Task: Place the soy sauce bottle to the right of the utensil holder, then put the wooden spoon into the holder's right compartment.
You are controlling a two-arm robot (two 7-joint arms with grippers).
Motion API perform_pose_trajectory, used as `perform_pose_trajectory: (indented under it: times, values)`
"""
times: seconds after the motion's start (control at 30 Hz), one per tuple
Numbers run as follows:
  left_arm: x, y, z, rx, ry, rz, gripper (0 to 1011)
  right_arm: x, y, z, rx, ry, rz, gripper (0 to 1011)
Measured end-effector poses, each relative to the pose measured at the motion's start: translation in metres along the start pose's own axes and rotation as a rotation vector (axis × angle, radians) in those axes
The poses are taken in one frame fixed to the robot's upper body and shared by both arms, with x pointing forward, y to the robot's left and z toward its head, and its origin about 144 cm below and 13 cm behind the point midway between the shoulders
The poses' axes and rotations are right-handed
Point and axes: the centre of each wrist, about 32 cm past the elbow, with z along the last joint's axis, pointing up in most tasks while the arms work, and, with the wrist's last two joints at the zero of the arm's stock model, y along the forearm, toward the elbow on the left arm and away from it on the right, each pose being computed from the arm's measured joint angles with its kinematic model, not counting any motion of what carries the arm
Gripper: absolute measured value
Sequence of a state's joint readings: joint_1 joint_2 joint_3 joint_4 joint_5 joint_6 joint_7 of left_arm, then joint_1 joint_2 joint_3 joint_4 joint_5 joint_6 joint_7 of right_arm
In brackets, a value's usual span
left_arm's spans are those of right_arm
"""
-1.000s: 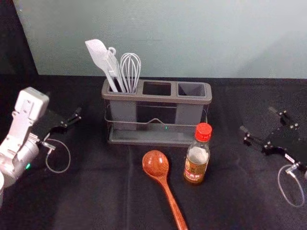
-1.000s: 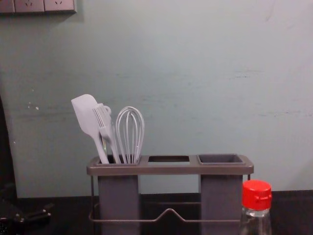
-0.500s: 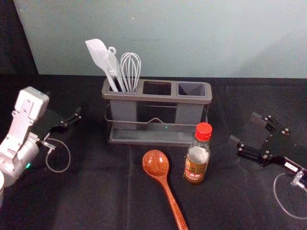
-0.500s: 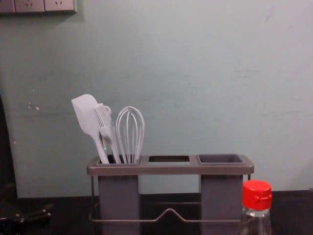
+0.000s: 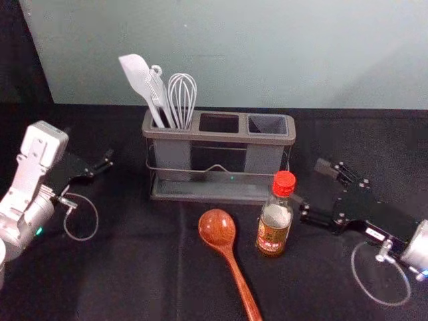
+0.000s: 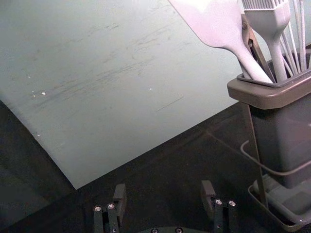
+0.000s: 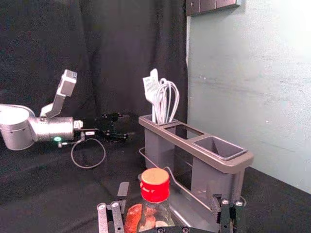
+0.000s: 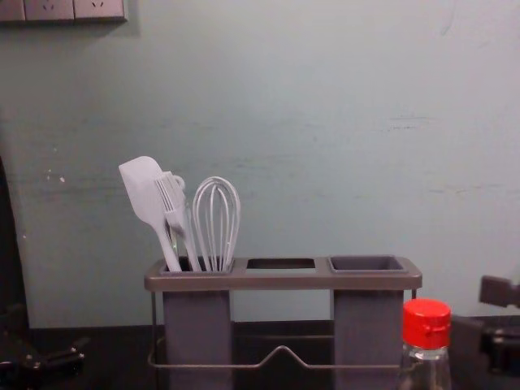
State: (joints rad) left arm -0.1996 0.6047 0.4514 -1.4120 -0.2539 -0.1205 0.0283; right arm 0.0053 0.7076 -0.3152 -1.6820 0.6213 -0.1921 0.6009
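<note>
While near right hand [image 5: 310,183], one bottle [image 5: 273,231].

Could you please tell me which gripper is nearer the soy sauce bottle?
The right gripper, open beside the bottle; the left gripper is left of the holder.

The counter [image 5: 127,267] is black and faintly creased, spreading across the lower part of the head view. On it, the holder [image 5: 221,138] stands upright just above the centre of the frame, its long side running left to right. The spoon [image 5: 218,229] lies at lower centre, bowl towards the holder, handle slanting down to the bottom edge. The bottle [image 5: 273,234] stands upright right of the spoon's bowl, below the holder's right end.
</note>
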Motion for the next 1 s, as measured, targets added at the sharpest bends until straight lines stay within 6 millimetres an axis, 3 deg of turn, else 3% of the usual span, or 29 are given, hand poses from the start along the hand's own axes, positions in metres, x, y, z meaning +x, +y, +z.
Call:
perform_pose_trajectory:
  times: [0.33,0.7,0.87,1.0]
  values:
    - [0.000,0.000,0.000,0.000,0.000,0.000,1005,-0.004,0.027,-0.009,-0.021,-0.015,0.000,1003]
    - [0.000,0.000,0.000,0.000,0.000,0.000,1005,-0.006,0.039,-0.015,-0.017,-0.010,-0.003,1002]
    - [0.000,0.000,0.000,0.000,0.000,0.000,1005,-0.006,0.040,-0.015,-0.013,-0.006,-0.001,947]
    - [0.000,0.000,0.000,0.000,0.000,0.000,1005,-0.007,0.041,-0.016,-0.011,-0.003,0.003,818]
